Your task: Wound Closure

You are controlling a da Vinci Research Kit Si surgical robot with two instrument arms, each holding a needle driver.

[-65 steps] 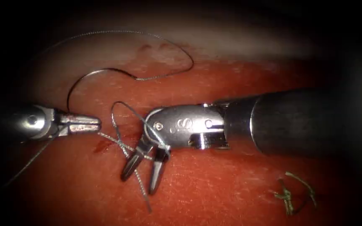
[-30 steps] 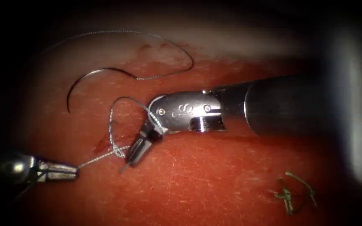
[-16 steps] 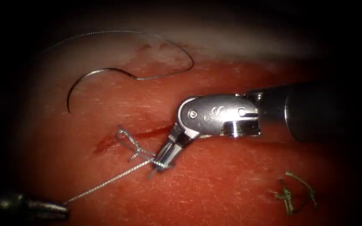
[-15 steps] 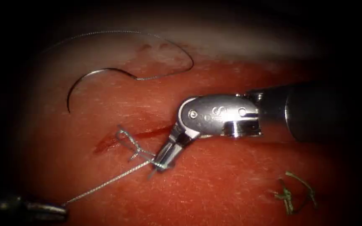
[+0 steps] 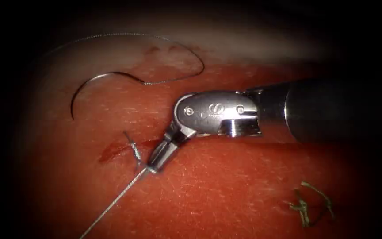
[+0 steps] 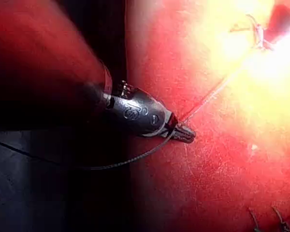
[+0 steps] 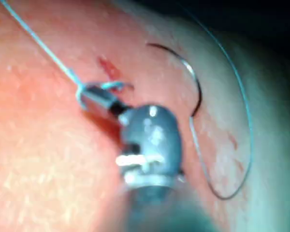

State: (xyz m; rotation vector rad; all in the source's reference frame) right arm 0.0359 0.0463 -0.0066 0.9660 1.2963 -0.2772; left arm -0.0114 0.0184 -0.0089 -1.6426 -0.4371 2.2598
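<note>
My right tool (image 5: 153, 166) comes in from the right, its jaws shut on the thread right beside a small knot (image 5: 135, 152) at the cut (image 5: 113, 150). From there a strand of thread (image 5: 111, 204) runs taut down and to the left. In the left wrist view my left tool (image 6: 187, 135) is shut on that strand, well away from the knot (image 6: 257, 35). The curved needle (image 5: 81, 86) lies free on the tissue, left of and above the cut, held by neither tool. Its thread (image 5: 186, 48) loops over the pale far tissue. The right wrist view shows the shut jaws (image 7: 87, 95) and the needle (image 7: 189, 72).
An older finished stitch with cut thread ends (image 5: 308, 206) sits on the tissue at the lower right. A smear of red fluid (image 5: 107, 154) marks the left end of the cut. The right tool's thick shaft (image 5: 332, 110) spans the right half.
The left tool has drawn its strand down and left, out of the endoscope view. The open loop over the cut has closed into a tight knot. The right tool shifted left toward it.
</note>
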